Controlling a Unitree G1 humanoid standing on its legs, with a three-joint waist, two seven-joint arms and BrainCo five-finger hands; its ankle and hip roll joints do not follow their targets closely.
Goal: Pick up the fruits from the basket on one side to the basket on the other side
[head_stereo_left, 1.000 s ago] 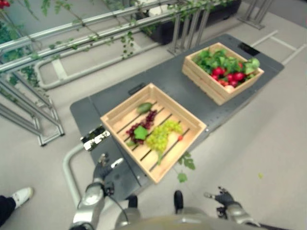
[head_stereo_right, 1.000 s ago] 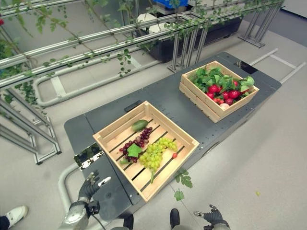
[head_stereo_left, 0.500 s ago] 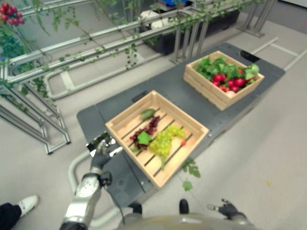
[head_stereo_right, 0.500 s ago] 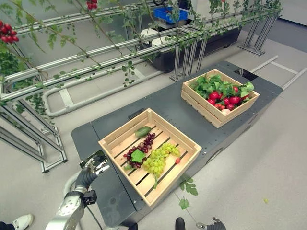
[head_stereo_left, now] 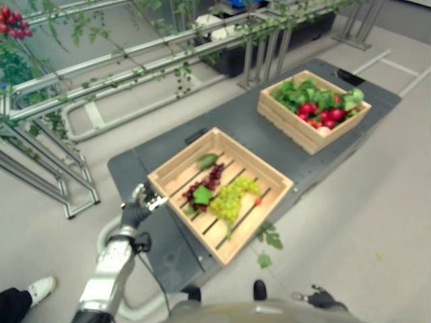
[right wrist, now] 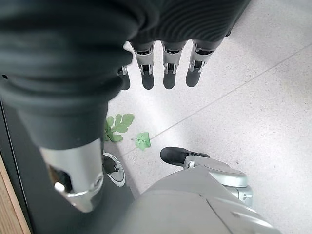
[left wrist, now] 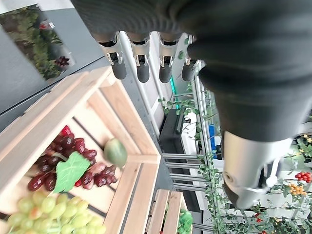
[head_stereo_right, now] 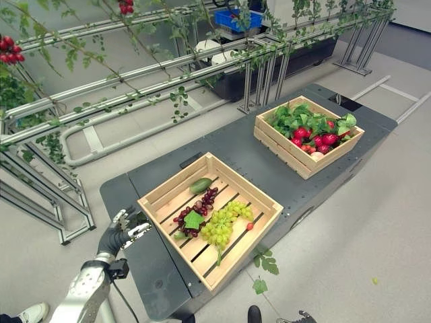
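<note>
The dark grey bench carries two wooden crates well apart. The far crate sits toward the right end, heaped with green leaves and red fruits. The near crate, a slatted basket, stands nearer the bench's left end and holds a bunch of green grapes, a bunch of dark red grapes with a green leaf on it, a small green fruit near its far corner, and one small red fruit beside the green grapes. The left hand hovers just beside the near crate's left corner, fingers straight and apart, holding nothing. The right hand hangs high over the floor, its fingers straight and empty. Green leaves lie on the floor by the bench.
</note>
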